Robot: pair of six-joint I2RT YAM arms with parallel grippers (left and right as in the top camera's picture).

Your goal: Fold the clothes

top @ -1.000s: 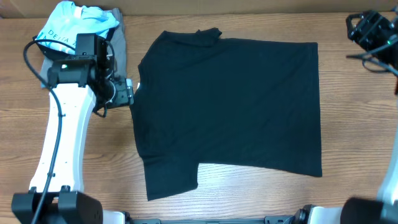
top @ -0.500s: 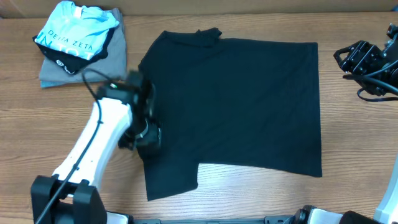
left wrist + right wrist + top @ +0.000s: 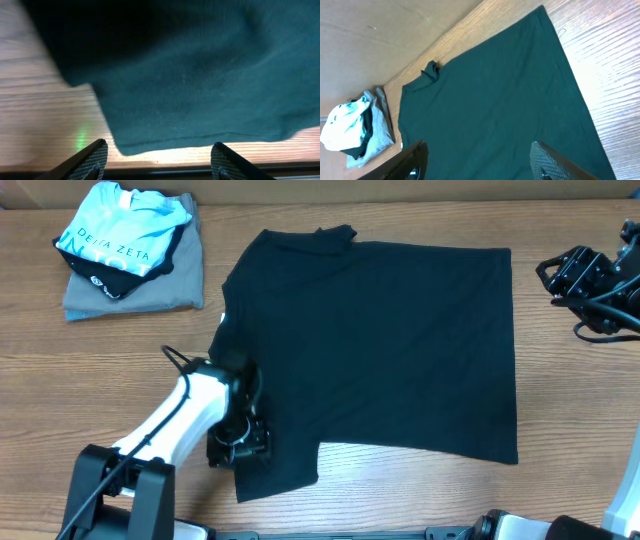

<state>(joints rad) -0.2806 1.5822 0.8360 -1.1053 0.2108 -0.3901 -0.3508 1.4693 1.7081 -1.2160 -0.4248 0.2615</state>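
The clothes, a black T-shirt (image 3: pixel 380 350), lie spread flat on the wooden table, collar (image 3: pixel 336 234) toward the left and one sleeve (image 3: pixel 276 470) at the front left. My left gripper (image 3: pixel 242 450) hovers at that sleeve's left edge. In the left wrist view its fingers (image 3: pixel 92 159) stand open, nothing between them, just short of the sleeve's hem corner (image 3: pixel 125 147). My right gripper (image 3: pixel 552 277) hangs open beyond the shirt's right edge. The right wrist view looks down along the shirt (image 3: pixel 490 110), apart from it.
A light blue shirt with white lettering (image 3: pixel 120 235) lies on a folded grey shirt (image 3: pixel 130 292) at the back left, also seen as a stack (image 3: pixel 355 131). The table's front edge (image 3: pixel 160 167) runs right below the left fingers. A brown wall (image 3: pixel 380 30) backs the table.
My left arm has swung from beside the stack at the back left toward the front, down to the shirt's front-left sleeve. The right gripper has dropped slightly lower and leftward.
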